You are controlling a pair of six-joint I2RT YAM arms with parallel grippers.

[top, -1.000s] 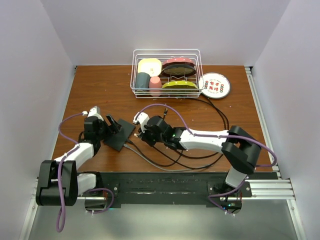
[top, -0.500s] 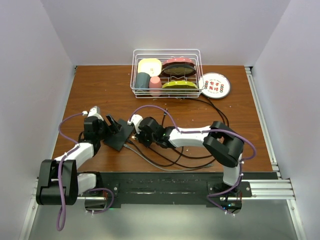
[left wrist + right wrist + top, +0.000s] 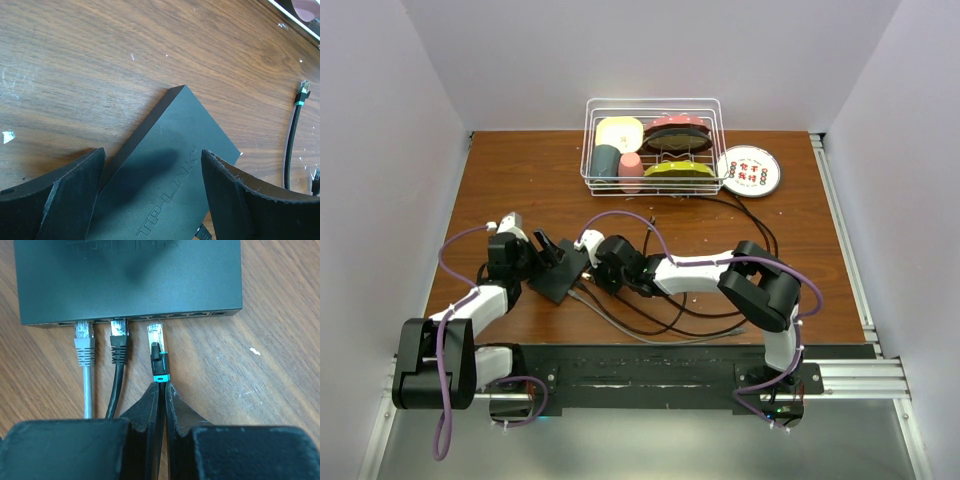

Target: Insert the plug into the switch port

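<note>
Nearby, grey cable (image 3: 85, 349) and black cable (image 3: 120, 351) occupy switch (image 3: 130, 282).

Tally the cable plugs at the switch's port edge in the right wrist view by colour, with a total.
Grey plug: 1
Plain black plug: 1
Black plug with a teal band: 1
Total: 3
</note>
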